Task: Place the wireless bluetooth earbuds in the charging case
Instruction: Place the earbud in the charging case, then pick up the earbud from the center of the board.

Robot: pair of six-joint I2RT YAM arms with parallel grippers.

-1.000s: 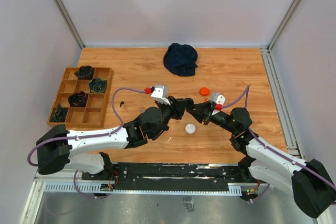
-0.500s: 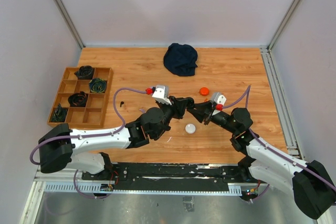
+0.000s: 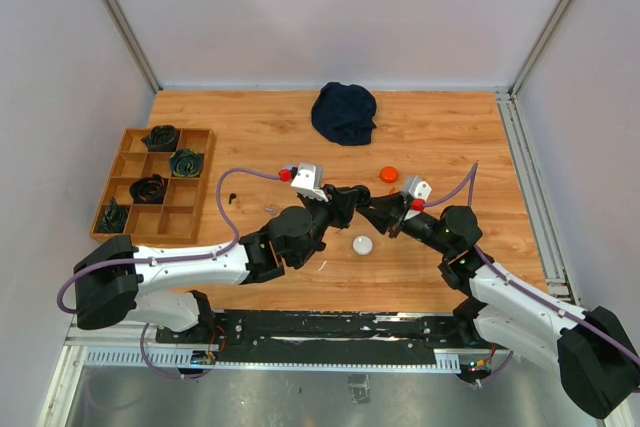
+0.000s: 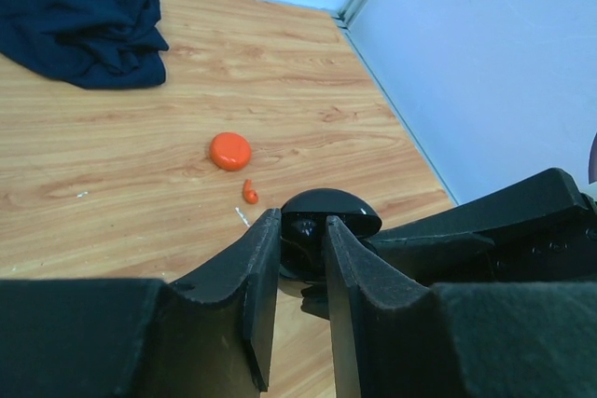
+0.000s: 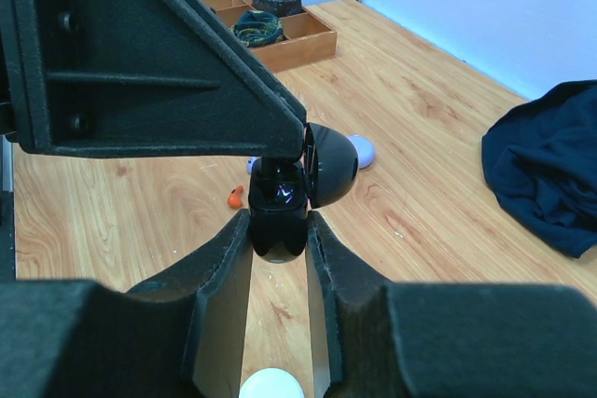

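My two grippers meet above the table's middle. My right gripper (image 3: pixel 368 213) (image 5: pixel 278 230) is shut on the base of a glossy black charging case (image 5: pixel 277 212), whose round lid (image 5: pixel 330 165) stands open. My left gripper (image 3: pixel 349 205) (image 4: pixel 301 223) comes from the other side, its tips at the case's opening, slightly open, with nothing between them. The case lid (image 4: pixel 336 207) shows just behind those fingers. A red-orange earbud (image 4: pixel 249 192) (image 5: pixel 234 198) lies on the wood below.
An orange round case (image 3: pixel 388 173) (image 4: pixel 229 150), a white round case (image 3: pixel 362 244) (image 5: pixel 271 385) and a lavender case (image 5: pixel 362 150) lie near the grippers. A dark blue cloth (image 3: pixel 344 112) lies at the back. A wooden compartment tray (image 3: pixel 155 187) stands at the left.
The left arm has edged very slightly toward the right. Both grippers stay together at the black case.
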